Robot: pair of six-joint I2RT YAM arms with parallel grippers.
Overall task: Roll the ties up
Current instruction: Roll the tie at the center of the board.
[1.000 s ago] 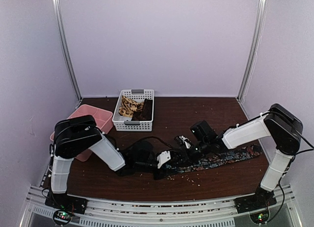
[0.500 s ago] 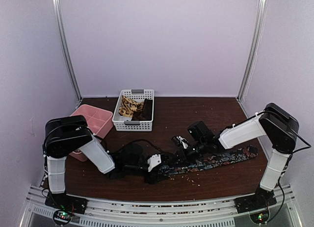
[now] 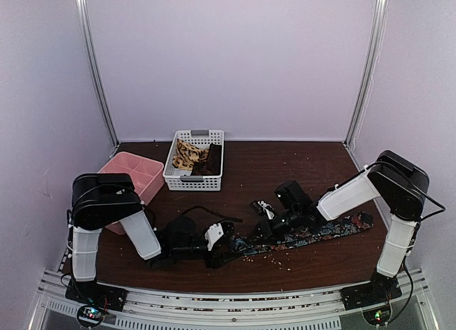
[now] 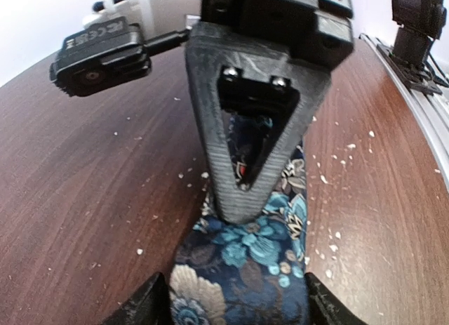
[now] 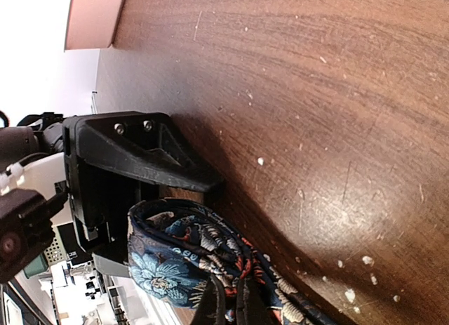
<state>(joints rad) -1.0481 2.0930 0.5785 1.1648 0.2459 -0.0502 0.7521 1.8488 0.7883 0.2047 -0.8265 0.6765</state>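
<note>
Left tool (image 4: pixel 237 307) and floral tie (image 3: pixel 320 234) had shifted leftward. Right tool (image 5: pixel 226 307) was pinched onto the tie; left tool's closure was indeterminate. Fabric judged limp and light: grip the folded end.

Dark brown wooden table (image 3: pixel 285 166), its grain plain in both wrist views, with pale crumbs (image 3: pixel 274 257) scattered thickest toward the near middle. White perforated basket (image 3: pixel 192 180) at back, left of centre, long side running away from the near edge; pink tray (image 3: pixel 132 162) with compartments just beside it at the table's left edge, partly hidden. Pale lilac walls (image 3: pixel 228 59) on three sides, slanted metal posts (image 3: pixel 96 66) at both back corners, slotted metal rail (image 3: pixel 235 308) along the near edge.
</note>
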